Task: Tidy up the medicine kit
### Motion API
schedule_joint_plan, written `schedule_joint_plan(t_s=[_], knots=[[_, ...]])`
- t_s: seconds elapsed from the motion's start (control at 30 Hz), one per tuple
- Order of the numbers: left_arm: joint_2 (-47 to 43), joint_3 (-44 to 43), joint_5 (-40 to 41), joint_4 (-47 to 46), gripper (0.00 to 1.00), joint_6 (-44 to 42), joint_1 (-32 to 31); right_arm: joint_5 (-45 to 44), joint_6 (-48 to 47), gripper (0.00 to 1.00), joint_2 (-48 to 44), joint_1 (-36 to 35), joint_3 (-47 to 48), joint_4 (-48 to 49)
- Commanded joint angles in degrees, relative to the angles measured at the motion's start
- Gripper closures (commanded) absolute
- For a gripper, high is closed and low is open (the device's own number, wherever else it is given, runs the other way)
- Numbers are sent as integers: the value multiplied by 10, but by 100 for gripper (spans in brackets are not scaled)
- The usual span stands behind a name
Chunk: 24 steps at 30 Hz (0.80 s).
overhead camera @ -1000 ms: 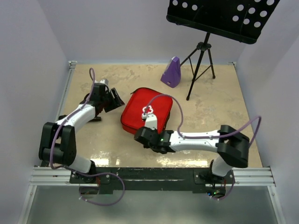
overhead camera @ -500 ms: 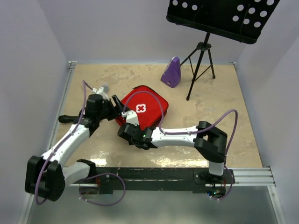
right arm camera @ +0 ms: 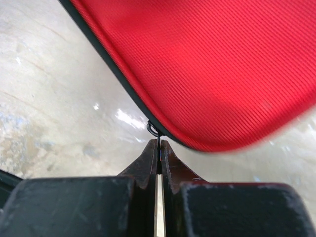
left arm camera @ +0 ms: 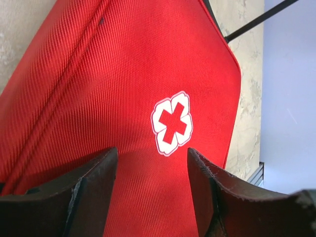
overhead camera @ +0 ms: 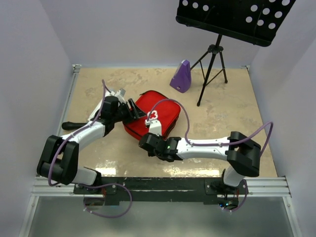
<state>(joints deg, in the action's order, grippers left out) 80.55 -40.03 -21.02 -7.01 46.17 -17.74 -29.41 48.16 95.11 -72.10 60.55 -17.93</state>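
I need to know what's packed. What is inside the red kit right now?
Its contents are hidden: the kit lies closed, showing only its red cover and white cross.

1. The left arm (overhead camera: 91, 129) and the right arm (overhead camera: 207, 146) are built of white links joined by black, rounded joint housings.
2. A purple cable (overhead camera: 108, 216) is looped along each arm, from behind the tool to the base.
3. A small white housing (overhead camera: 154, 127) is mounted just behind each tool.
4. The left gripper (left arm camera: 150, 165) is made with two black fingers (left arm camera: 94, 192), pale and worn at the edges.
5. The right gripper (right arm camera: 159, 143) is made with tapered black fingers (right arm camera: 145, 165).
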Motion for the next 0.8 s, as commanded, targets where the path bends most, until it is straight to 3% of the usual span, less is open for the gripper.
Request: schedule_joint_plan(t_s=[0.0,0.27,0.47,0.6,0.77], knots=[[61,25,89,58,36,-22,22,-22,62,100,-61,-7,-39,-88],[80,7,95,58,38,-32,43,-50,132,100,-128,17,-96,-157],[80,-34,98,98,38,-57,45,-12,74,100,-165,57,-143,-74],[34,-59,109,153,32,-85,45,-26,20,100,-121,44,-97,-64],[-71,-70,165,240,28,-112,50,-54,-59,100,-14,6,31,-65]])
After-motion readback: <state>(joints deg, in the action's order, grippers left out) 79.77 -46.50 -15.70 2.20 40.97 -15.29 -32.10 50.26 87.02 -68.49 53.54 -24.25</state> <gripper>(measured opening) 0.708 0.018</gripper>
